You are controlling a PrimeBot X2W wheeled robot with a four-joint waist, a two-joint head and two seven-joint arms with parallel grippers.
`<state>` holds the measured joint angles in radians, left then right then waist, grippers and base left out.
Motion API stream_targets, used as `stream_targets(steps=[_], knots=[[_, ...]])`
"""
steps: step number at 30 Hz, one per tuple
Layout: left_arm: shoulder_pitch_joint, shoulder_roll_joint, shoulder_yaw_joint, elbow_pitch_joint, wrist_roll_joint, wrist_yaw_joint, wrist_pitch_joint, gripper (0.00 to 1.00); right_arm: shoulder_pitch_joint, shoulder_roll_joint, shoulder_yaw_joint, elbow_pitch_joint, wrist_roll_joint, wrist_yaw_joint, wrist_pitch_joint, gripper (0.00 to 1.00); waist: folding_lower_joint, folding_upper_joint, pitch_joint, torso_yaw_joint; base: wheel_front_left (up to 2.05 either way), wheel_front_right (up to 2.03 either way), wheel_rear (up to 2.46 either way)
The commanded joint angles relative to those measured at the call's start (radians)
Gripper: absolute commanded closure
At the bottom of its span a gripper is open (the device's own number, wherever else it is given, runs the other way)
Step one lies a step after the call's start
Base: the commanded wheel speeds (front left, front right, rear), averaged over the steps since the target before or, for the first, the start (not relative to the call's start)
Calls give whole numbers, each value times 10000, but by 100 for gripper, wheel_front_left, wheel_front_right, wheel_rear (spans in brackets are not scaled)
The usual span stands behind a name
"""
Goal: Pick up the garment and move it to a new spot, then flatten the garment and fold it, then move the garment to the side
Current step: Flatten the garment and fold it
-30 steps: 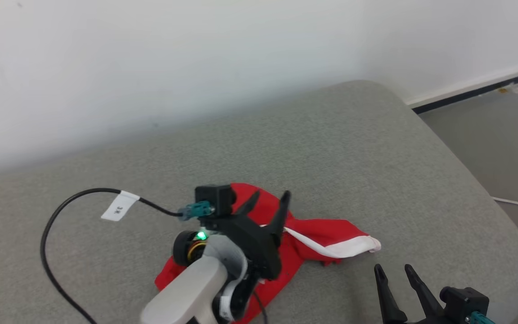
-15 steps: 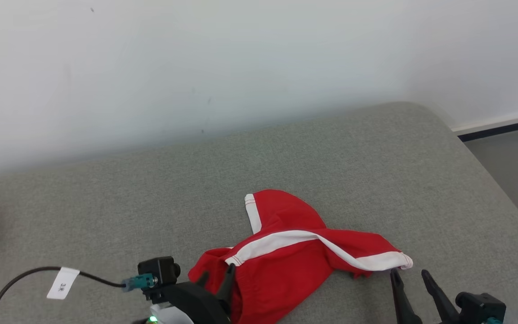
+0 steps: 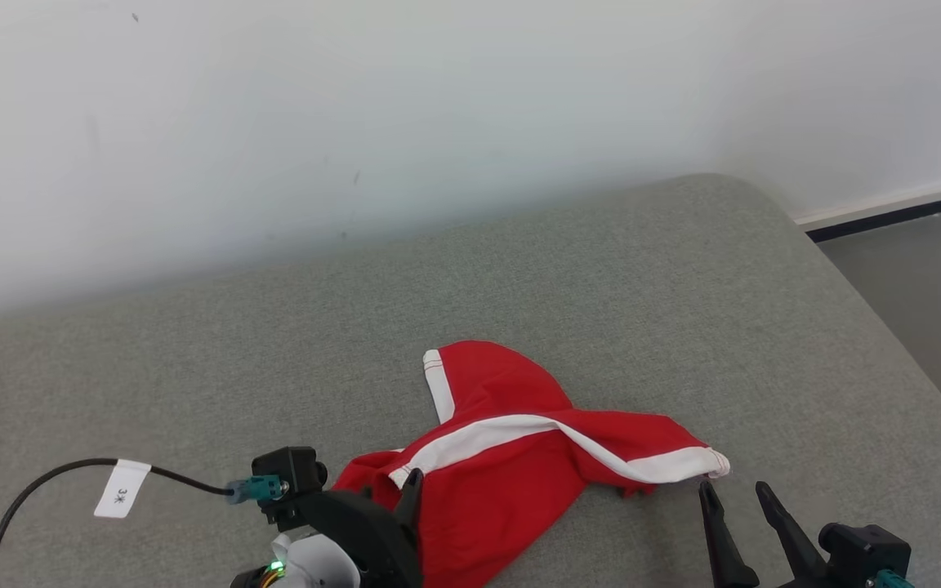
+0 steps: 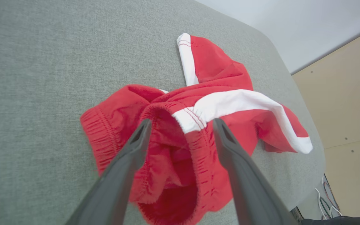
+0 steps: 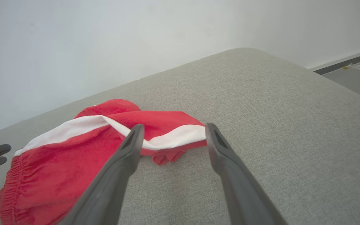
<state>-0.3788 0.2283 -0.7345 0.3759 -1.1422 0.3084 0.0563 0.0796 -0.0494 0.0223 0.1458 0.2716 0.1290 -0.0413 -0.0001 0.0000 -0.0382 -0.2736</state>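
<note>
At the far left a thin black cable with a white paper tag [image 3: 122,487] loops over the grey fabric cushion [image 3: 642,286] and runs to the left arm's wrist. Next to it, the left gripper [image 4: 182,121] has its two dark fingers spread wide on either side of the gathered waistband. Whether they touch the cloth cannot be told, and they hold nothing.

The crumpled red shorts with white side stripes [image 3: 511,457] lie bunched near the cushion's front edge, between the two arms, with one leg folded over the other. Just right of the white-trimmed leg hem, the right gripper [image 3: 733,486] is also wide open and empty, its tips close to the hem but apart from it.

The step in hand looks like taking hold. Next, the left fingers probably need to close on the waistband and the right on the hem.

The tagged cable could drag across the work area. The cushion's rounded right edge, with grey floor [image 3: 912,286] beyond it, leaves ample room for spreading.
</note>
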Motion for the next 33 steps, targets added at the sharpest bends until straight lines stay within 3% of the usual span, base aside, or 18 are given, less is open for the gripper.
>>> stream_targets(steps=[1,2,6,8,11,13,15,16,20,26,33], knots=[[-149,-42,29,42,-54,-5,33,0,-104,-17,5,9,56,34,-44,0,1,0,119,-158,0,0,0],[-186,-56,65,113,-64,-28,22,0,-113,-17,-15,18,39,34,-52,0,1,0,147,-207,0,0,0],[-292,-73,117,302,-98,-82,23,20,-146,-16,-67,18,14,34,-61,0,1,0,231,-378,0,0,0],[-336,-89,74,399,-70,-82,66,47,-155,-16,-92,33,13,34,-84,0,1,0,262,-406,0,0,0],[-348,-117,38,492,-41,-125,85,53,-164,-16,-124,52,22,35,-109,0,1,0,294,-402,0,0,0],[-373,-146,15,539,-23,-148,89,64,-168,-16,-125,59,16,35,-104,0,1,0,314,-381,0,0,0],[-450,-156,13,556,32,-177,-16,92,-206,-14,-70,41,-57,35,-82,0,1,0,338,-347,0,0,0],[-489,-161,10,562,76,-182,-66,100,-259,-14,-46,34,-94,35,-53,0,1,0,354,-327,0,0,0],[-560,-148,-47,508,194,-219,-214,100,-478,-17,-160,4,-503,35,316,0,1,0,478,-193,0,0,0],[-325,-192,-174,268,343,-159,-418,100,-1007,-399,-669,251,-1414,35,1877,0,1,0,765,95,0,0,0],[-555,-335,-312,189,482,-255,-467,100,-1737,-601,-1109,759,-1566,35,2879,0,1,0,1073,448,0,0,0]])
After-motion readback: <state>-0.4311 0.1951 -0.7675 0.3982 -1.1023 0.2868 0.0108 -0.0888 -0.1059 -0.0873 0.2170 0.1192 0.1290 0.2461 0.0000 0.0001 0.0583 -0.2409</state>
